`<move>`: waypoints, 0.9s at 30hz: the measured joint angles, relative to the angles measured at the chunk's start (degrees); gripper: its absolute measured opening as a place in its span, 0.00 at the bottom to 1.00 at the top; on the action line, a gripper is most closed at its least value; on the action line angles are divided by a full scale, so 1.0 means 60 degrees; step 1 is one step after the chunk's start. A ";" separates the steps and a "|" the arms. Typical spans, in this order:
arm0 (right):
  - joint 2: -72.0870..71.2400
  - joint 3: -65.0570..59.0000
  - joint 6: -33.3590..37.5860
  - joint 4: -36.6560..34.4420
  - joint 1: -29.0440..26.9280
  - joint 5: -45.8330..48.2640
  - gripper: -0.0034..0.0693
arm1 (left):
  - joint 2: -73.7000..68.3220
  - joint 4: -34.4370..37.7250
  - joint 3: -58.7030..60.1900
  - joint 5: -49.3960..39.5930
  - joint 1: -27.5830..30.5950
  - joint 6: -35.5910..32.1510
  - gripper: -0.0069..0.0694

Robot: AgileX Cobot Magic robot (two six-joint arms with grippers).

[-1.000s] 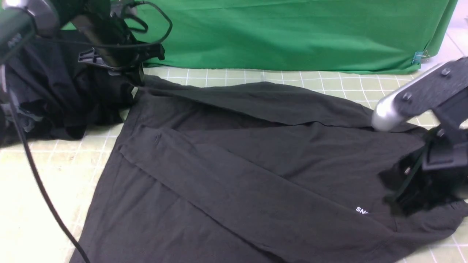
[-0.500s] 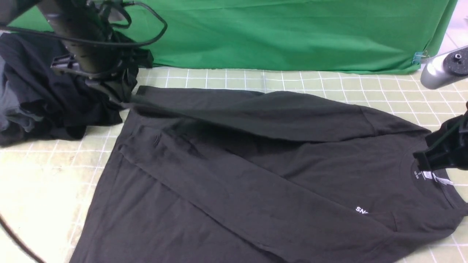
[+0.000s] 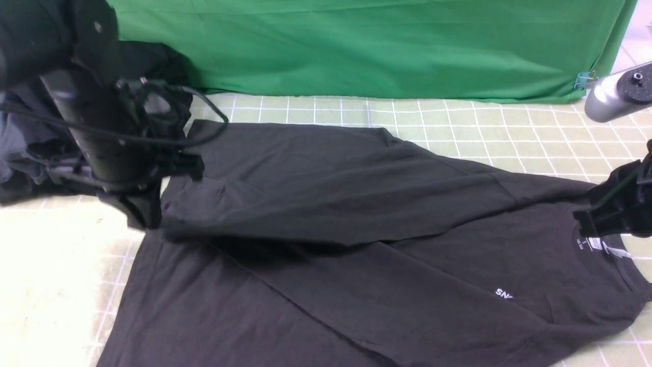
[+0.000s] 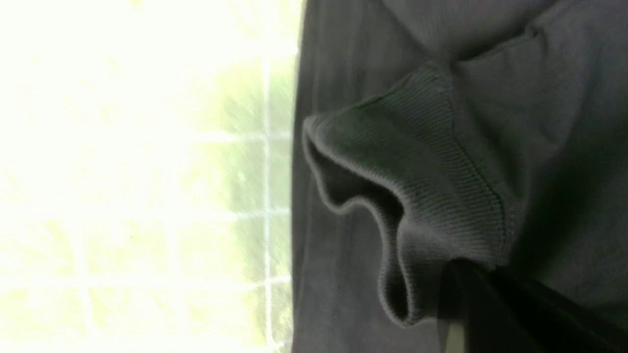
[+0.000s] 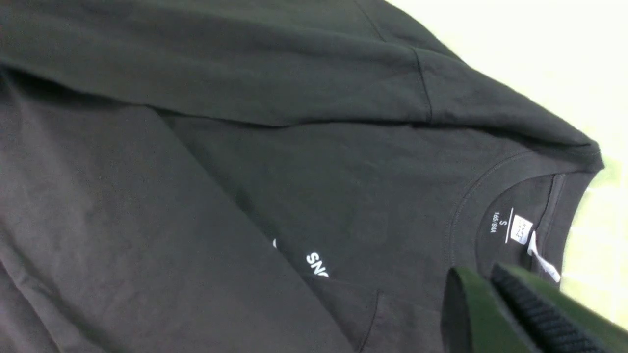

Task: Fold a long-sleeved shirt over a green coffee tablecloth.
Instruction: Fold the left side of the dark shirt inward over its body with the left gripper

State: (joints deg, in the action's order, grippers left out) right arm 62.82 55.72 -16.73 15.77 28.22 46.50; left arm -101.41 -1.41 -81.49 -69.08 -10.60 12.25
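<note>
Sleeve fold under way: my left pincer (image 3: 146, 218) grips the cuff (image 4: 417, 196) above the shirt (image 3: 356, 295), spread on the tablecloth (image 3: 484, 132). My right pincer (image 3: 608, 221) hovers near the collar (image 5: 461, 206), state unclear. Next, lay the cuff flat.

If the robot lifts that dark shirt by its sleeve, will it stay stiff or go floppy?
Probably floppy: the cuff pinched in the left gripper curls and ripples. The sleeve drapes loosely across the shirt, so it would likely hang limp. Pushed, the thin cloth would probably bunch into wrinkles rather than slide whole.
</note>
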 joint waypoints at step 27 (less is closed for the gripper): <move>0.0000 0.0000 0.0000 -0.0046 -0.0012 0.0159 0.19 | 0.0011 0.0031 0.1676 0.0074 -0.0332 0.0608 0.33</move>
State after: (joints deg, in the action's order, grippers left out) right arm 62.82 55.72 -16.73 15.49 28.15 47.45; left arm -101.34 -1.23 -71.44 -68.63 -12.60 15.89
